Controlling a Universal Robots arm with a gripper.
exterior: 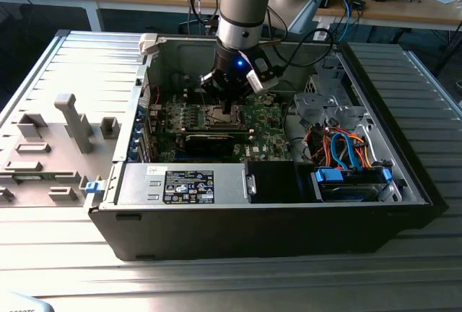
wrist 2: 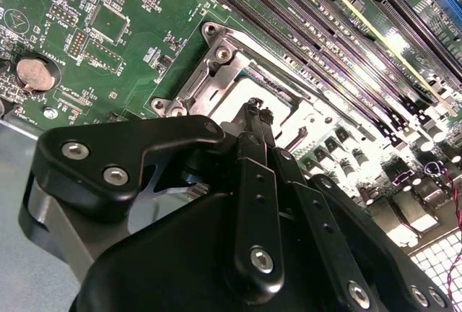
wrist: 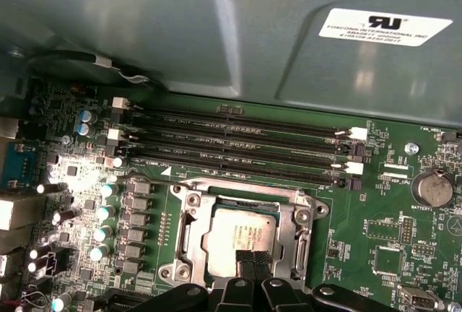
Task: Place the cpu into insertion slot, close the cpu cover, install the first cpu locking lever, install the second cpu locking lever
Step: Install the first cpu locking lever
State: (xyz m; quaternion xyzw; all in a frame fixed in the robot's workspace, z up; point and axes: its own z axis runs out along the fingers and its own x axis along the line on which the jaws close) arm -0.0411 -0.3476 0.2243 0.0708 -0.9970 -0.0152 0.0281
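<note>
Ribbed metal table (exterior: 216,283) is carrying an open computer case (exterior: 216,234) lying on its side. Cluttered workbenches (exterior: 404,10) are running along the back of the room. I am watching one arm reaching almost straight down into the case, over the green motherboard (exterior: 268,120).

Gripper (exterior: 229,106): fingers are sitting together in both wrist views, tips (wrist: 253,260) narrowing to one point. I am seeing nothing pinched between them.

Position of the task's part: the cpu (wrist: 242,232) is lying flat in its socket, pale top facing up. The socket sits near the middle of the motherboard, just beside the row of memory slots (wrist: 238,146), which run along the board's edge nearest the case wall. The cpu cover (wrist: 189,234) is framing the chip; I am judging it to be down rather than raised, but I cannot tell whether either locking lever is latched.

Key relation: the chip is lying directly under and slightly ahead of the fingertips. In the first wrist view the tips are meeting the chip's edge on the side away from the memory slots; touching or just above, I cannot tell. In the second wrist view the gripper (wrist 2: 256,113) is pointing down at the same socket.

A coin battery (wrist: 435,188) is sitting well apart from the socket, near a board corner. A labelled metal box, likely the power supply (exterior: 184,185), is filling only the left part of the case's near side.
</note>
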